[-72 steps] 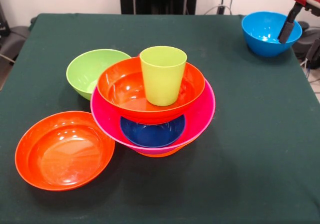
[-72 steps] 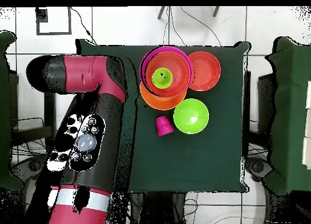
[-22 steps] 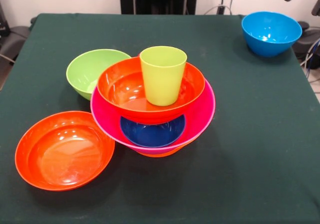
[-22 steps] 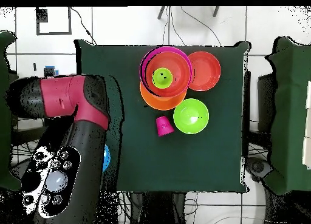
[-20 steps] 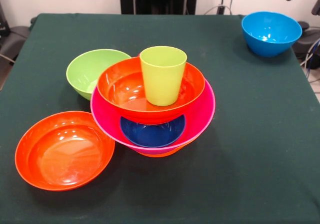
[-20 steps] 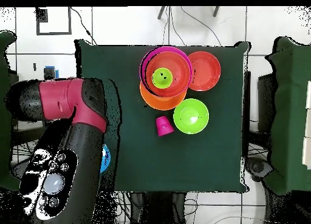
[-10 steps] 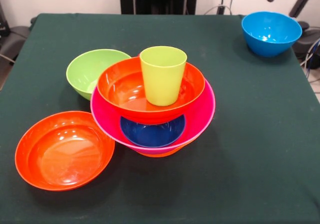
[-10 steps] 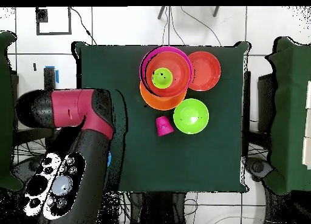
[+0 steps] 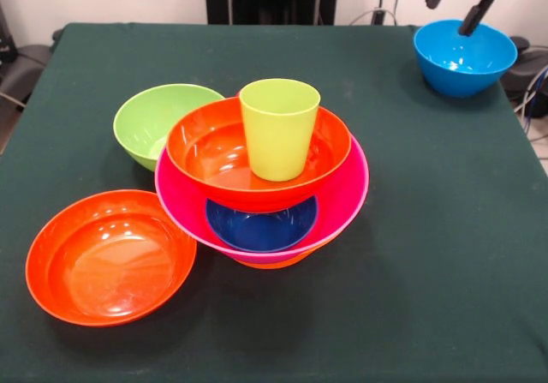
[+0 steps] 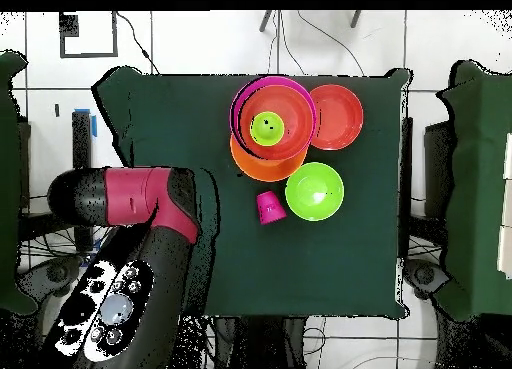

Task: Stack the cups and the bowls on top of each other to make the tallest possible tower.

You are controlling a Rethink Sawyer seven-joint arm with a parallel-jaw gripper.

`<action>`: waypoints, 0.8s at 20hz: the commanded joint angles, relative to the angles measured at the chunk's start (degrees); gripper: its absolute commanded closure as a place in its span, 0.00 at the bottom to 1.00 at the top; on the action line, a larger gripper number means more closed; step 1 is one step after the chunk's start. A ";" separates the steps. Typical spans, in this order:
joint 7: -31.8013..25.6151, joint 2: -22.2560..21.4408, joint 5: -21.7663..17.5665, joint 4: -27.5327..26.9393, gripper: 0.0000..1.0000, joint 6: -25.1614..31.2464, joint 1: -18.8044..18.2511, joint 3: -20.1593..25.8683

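Note:
The tower (image 9: 262, 190) stands mid-table: an orange bowl at the bottom, the big pink bowl, a small dark blue bowl (image 9: 261, 226), a red-orange bowl (image 9: 210, 152), and the lime green cup (image 9: 279, 128) upright on top. From above, the tower (image 10: 272, 125) has a red-pink cup (image 10: 268, 207) lying below it. The light blue bowl (image 9: 464, 57) sits alone at the far right. My gripper (image 9: 458, 0) hangs open just above that bowl's back rim, with nothing between its fingers. In the overhead view the arm (image 10: 140, 200) covers both gripper and blue bowl.
A green bowl (image 9: 154, 122) rests against the tower's left side, also seen from above as the green bowl (image 10: 314, 191). A shallow red-orange bowl (image 9: 110, 256) lies at the front left. The table edge runs close behind the blue bowl.
The gripper's fingers have come down and leftward from the top right corner to above the blue bowl. In the overhead view the arm moved down the picture along the table's left edge. Bowls and cups have not moved.

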 commanded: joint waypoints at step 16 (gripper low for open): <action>19.71 4.86 13.81 9.48 0.00 -11.51 4.28 2.08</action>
